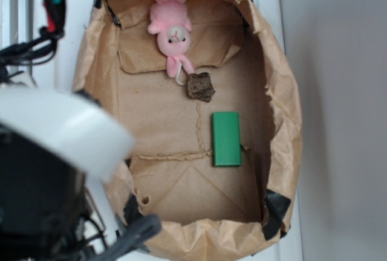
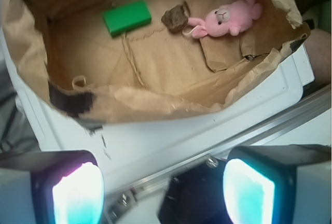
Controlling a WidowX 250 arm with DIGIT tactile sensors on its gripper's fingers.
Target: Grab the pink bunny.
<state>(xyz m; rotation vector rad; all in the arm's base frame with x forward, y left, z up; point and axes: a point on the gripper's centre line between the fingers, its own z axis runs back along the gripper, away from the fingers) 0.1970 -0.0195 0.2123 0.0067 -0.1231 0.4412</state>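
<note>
Brown paper liner [image 1: 284,92] [image 2: 155,73], crumpled and torn at the rim, spread open inside white tub [image 2: 249,105]. Green rectangular block [image 1: 227,139] [image 2: 126,17] lying flat near centre of liner floor. Brown rough lump [image 1: 200,86] [image 2: 175,18] just beyond block, apart from it. Black tape patches [image 1: 275,212] [image 2: 72,101] at liner edge.

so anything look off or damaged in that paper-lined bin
The brown paper lining is torn and crumpled along its rim, patched with black tape at the corners. The pink bunny lies flopped against the far fold, its white loop beside a rough brown lump. The green block lies flat. The gripper is outside the bin.
</note>
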